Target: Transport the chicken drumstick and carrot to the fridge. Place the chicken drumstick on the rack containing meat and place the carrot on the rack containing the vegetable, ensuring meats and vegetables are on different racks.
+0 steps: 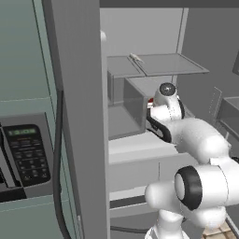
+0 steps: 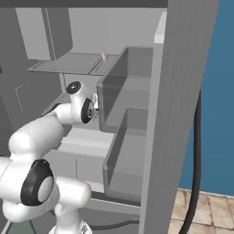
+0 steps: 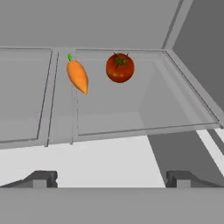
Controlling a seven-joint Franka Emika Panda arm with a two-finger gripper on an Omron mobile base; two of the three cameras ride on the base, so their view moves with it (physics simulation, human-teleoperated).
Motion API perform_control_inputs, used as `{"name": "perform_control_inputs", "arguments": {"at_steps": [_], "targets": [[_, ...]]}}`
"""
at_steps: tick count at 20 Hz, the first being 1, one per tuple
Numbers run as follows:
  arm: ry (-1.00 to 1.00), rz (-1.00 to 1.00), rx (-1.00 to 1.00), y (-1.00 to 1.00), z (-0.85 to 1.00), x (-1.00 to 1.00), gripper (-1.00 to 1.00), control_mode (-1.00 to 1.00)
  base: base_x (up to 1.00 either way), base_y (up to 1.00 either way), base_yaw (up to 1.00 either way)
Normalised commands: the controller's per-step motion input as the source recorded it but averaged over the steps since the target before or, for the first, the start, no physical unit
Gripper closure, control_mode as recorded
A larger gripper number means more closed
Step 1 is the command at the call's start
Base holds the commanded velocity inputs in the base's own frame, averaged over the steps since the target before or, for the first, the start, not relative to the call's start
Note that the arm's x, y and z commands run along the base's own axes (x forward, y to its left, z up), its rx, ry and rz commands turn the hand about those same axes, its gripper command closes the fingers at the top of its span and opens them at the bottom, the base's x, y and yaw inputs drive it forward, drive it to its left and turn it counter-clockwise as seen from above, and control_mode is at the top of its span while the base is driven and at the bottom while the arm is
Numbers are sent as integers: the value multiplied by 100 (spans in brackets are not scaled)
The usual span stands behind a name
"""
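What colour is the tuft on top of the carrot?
Green, on the orange carrot; the hand view shows it best.

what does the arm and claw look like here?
Glossy white rounded arm segments with black bands at the joints and a dark round cap on the wrist. The claw has two small dark grey blocky fingertips. No cables or markings visible on it.

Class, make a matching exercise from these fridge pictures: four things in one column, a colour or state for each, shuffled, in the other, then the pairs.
Things:
1. carrot
2. tomato
3. gripper
4. fridge

Descriptions:
A. red, round, lying on a shelf
B. jaws open, holding nothing
C. door open, grey outside
D. orange, lying beside the tomato

Pairs: 1-D, 2-A, 3-B, 4-C
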Motion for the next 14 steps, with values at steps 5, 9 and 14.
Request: {"name": "perform_control_inputs", "arguments": {"at_steps": [5,9,14], "targets": [[0,-4,10,0,98,-98,-100,-100,0,0,0],[0,0,9,0,98,-84,-100,-100,0,0,0],[-1,-3,2,2,73,-76,-100,-100,0,0,0]]}}
